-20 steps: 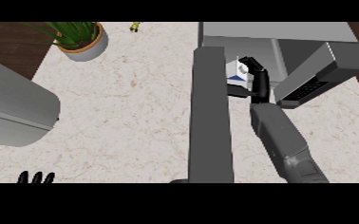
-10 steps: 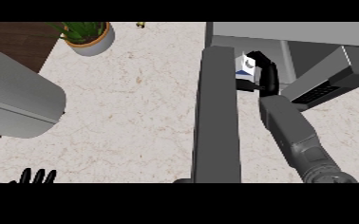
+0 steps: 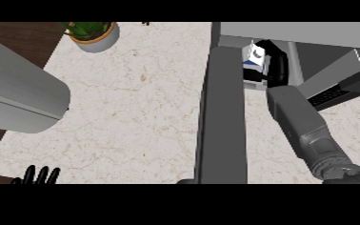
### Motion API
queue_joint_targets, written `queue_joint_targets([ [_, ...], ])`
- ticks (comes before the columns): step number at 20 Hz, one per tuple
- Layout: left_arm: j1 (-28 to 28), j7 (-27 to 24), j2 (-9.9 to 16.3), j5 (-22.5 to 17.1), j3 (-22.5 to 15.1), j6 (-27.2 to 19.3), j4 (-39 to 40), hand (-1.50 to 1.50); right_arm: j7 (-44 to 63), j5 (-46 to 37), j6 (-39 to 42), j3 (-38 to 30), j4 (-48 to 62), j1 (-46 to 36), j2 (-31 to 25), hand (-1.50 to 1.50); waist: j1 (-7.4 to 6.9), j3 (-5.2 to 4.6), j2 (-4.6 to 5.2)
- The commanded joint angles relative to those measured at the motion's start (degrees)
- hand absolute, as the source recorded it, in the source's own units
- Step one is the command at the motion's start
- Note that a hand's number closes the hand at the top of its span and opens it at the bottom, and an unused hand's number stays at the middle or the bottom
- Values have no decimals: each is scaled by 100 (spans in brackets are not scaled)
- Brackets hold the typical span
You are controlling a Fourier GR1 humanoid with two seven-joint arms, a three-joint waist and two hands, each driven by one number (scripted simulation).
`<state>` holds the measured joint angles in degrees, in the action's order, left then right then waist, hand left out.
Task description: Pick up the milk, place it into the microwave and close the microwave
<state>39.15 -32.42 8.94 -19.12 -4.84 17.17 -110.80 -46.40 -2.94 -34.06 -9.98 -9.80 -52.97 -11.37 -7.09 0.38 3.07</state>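
Milk carton (image 3: 255, 57): upright, white with a blue band, standing at the mouth of the microwave (image 3: 309, 34), just inside the opening as far as this steep view lets me judge; whether its base is already down on the oven floor I cannot tell.

Right hand (image 3: 275, 66): reaching into the cavity from the counter side, black fingers curled round the carton's right flank, so the hand has hold of the milk. Side grasp makes sense here: it keeps the carton upright and lets the forearm go in low under the oven's roof.

Right forearm (image 3: 306, 128): angled up from the lower right toward the opening, lined up with the cavity and not crossing the door.

Microwave door (image 3: 221, 119): swung wide open, seen edge-on as a long dark slab running down the view (it stands out over the counter (image 3: 134, 100), left of the arm). Open this far to leave the arm a free path; it has yet to be shut.

Left hand (image 3: 38, 175): resting at the lower left edge, fingers straight and up, holding nothing.

Stage, by my reading: placing step under way; release, withdrawal and door closing remain.

Risk: the arm must be out of the opening before the door swings.
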Motion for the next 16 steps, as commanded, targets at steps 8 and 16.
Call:
queue_joint_targets([
  [8, -161, 40, 105, 13, 60, 82, 112, -150, -325, -28, -1284, -242, 7, -325, -146, 150, -138, -8, 76],
  [16, -326, 136, 66, -49, 60, 41, 150, -150, -319, -53, -1723, -372, 37, -330, -199, 150, -182, 5, 130],
])
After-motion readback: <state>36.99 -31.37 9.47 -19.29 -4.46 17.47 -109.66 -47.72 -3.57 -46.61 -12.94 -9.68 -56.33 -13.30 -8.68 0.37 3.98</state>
